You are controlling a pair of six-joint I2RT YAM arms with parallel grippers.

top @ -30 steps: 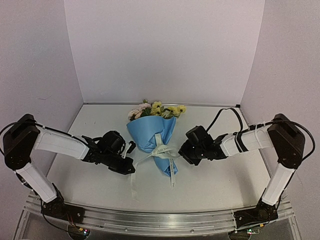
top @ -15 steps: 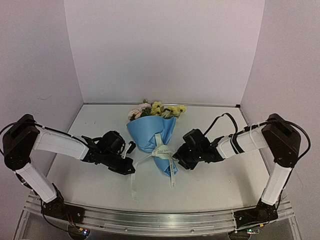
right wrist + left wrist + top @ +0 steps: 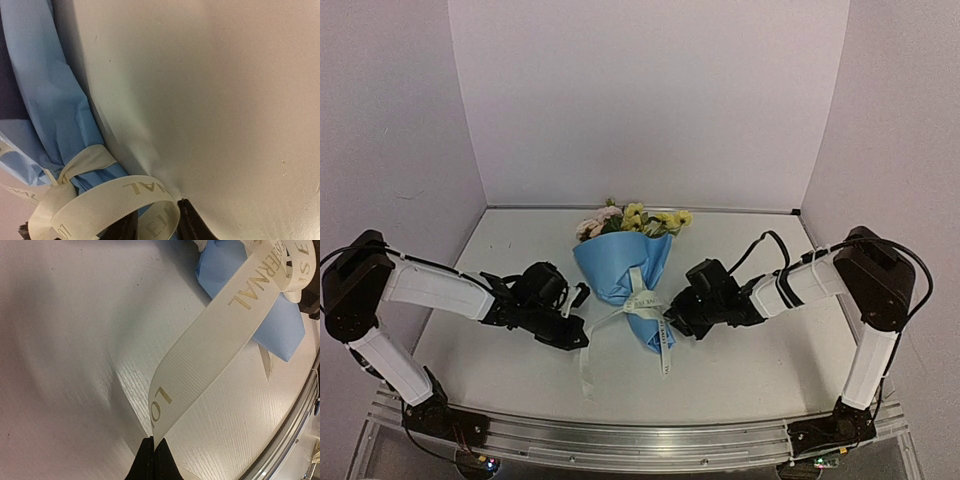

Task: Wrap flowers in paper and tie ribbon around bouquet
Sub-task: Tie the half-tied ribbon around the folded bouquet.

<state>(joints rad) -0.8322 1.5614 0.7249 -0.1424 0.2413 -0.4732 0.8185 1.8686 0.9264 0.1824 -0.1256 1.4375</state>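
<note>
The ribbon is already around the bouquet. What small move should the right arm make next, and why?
Probably close the right fingers on the ribbon loop lying between them. The left fingers pinch one ribbon tail, so a second grip would let the tie be pulled tight.

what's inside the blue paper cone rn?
Pink and yellow flowers show above the wide rim of the paper. Their stems are covered by the wrap, so how far down they reach can't be seen.
</note>
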